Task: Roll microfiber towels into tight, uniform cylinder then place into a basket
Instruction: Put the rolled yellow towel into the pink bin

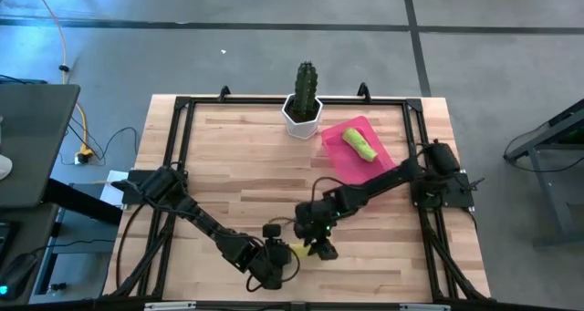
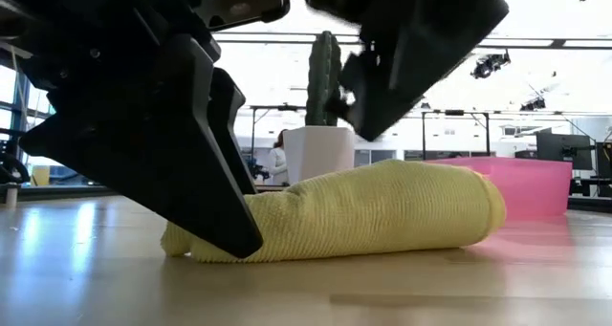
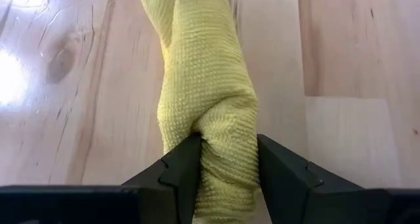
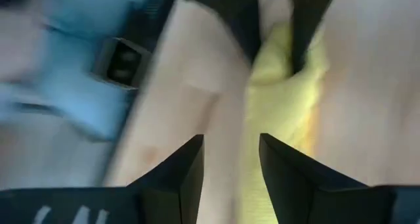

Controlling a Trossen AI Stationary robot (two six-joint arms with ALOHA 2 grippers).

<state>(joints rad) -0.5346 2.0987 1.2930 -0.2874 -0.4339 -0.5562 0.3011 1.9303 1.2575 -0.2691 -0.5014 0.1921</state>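
The yellow microfiber towel (image 2: pixel 382 211) lies rolled up on the wooden table, close to its near edge. My left gripper (image 3: pixel 230 178) is shut on the roll's left end. My right gripper (image 2: pixel 402 68) hangs open just above the roll's right part, and nothing is between its fingers (image 4: pixel 230 165). The lime green towel (image 1: pixel 360 145) lies rolled inside the pink basket (image 1: pixel 339 158) at the far right. My left gripper pinches the left end of the yellow roll (image 3: pixel 226 138) between its two fingers, one on each side. The fingers (image 3: pixel 180 168) slant down from the table's left and lie along the roll. The roll rests on the table along its whole length.
A white hexagonal pot with a cactus (image 1: pixel 303 110) stands at the far edge, left of the basket. A black frame (image 1: pixel 173 147) runs round the table top. Bare wood lies between the pot and the grippers.
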